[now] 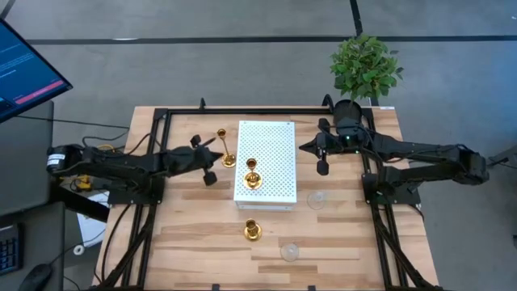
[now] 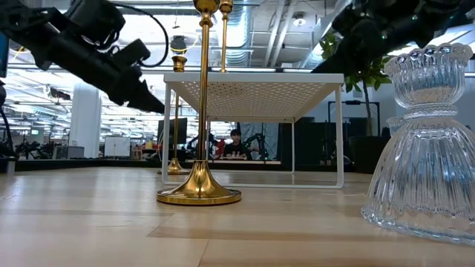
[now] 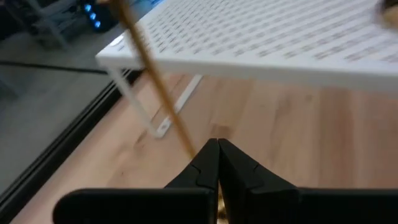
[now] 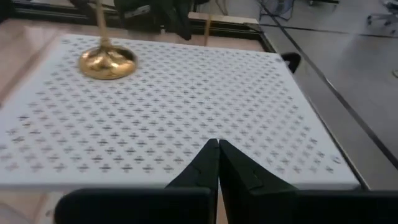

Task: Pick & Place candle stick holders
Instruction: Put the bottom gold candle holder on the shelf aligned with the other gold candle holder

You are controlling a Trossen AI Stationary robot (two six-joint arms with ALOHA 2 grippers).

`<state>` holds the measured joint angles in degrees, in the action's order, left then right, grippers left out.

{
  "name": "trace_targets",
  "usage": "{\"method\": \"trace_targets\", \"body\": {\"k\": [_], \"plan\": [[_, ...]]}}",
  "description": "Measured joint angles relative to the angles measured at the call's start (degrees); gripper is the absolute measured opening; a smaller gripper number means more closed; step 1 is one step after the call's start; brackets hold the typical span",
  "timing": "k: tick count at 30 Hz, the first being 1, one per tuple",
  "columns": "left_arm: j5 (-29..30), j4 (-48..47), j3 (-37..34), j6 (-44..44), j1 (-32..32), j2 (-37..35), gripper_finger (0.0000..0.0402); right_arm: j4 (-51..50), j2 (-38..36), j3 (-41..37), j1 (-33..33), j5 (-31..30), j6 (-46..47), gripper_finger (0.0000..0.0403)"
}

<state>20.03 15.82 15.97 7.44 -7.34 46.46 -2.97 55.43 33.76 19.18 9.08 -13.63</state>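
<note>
A white perforated rack (image 1: pixel 265 164) stands mid-table with one gold candle stick holder (image 1: pixel 253 174) on top. A tall thin-stemmed gold holder (image 1: pixel 224 149) stands on its round base just left of the rack. My left gripper (image 1: pixel 219 155) is shut, its tips right at that holder's stem (image 3: pixel 155 81). A tall gold holder (image 1: pixel 253 232) and two clear glass holders (image 1: pixel 317 199), (image 1: pixel 290 252) stand on the table nearer the front. My right gripper (image 1: pixel 304 148) is shut and hovers at the rack's right edge, touching nothing. My left gripper (image 3: pixel 217 152) has its shut tips beside the lower part of the tall holder's stem (image 3: pixel 186 134), coming level from the table's left. Whether a finger touches the stem, I cannot tell. The holder stands upright on the table.
A black pot with a green plant (image 1: pixel 363 69) stands at the far right corner. Black frame rails (image 1: pixel 153 162) run along the table's left, right and far sides. A monitor (image 1: pixel 24 69) stands off the table's left.
</note>
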Motion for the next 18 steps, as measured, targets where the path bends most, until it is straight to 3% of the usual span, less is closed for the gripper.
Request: {"method": "trace_targets", "body": {"k": [8,18], "plan": [[-6.8,-0.6,-0.9,-6.6,-4.1,0.0,0.0005,0.0,0.0,-0.3,2.0,3.0,0.2,0.0000],[-6.3,2.5,-1.0,-9.4,-4.0,0.1,0.0026,0.0,0.0,-0.3,2.0,3.1,1.1,0.0000]]}}
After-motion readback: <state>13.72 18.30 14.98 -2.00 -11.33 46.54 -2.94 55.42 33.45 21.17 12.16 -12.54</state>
